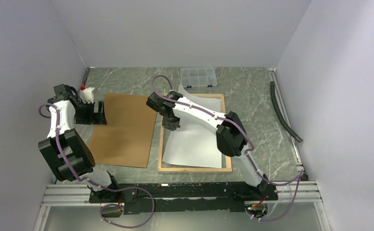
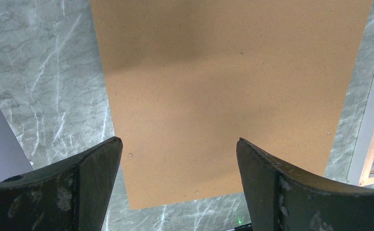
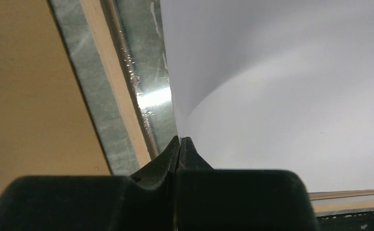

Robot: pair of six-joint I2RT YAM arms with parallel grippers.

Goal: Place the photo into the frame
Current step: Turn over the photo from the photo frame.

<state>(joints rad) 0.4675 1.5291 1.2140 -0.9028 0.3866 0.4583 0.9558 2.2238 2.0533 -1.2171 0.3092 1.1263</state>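
The photo point(image 1: 194, 139) lies white back up inside the frame point(image 1: 194, 168), slightly skewed, its far corner poking over the frame's far rail. The frame lies back up, light wood rails around a clear pane. My right gripper point(image 1: 170, 126) is at the photo's left edge. In the right wrist view its jaws point(image 3: 180, 140) are closed together on that edge of the photo point(image 3: 281, 96), which curves up, beside the frame's left rail point(image 3: 113, 96). My left gripper point(image 1: 90, 113) hangs open and empty over the brown backing board point(image 2: 223, 72); it also shows in the left wrist view point(image 2: 179, 144).
The brown backing board point(image 1: 122, 130) lies left of the frame, almost touching it. A clear compartment box point(image 1: 198, 77) stands at the back. A white bottle with a red cap point(image 1: 86, 91) is by the left arm. A black hose point(image 1: 283, 113) runs along the right wall.
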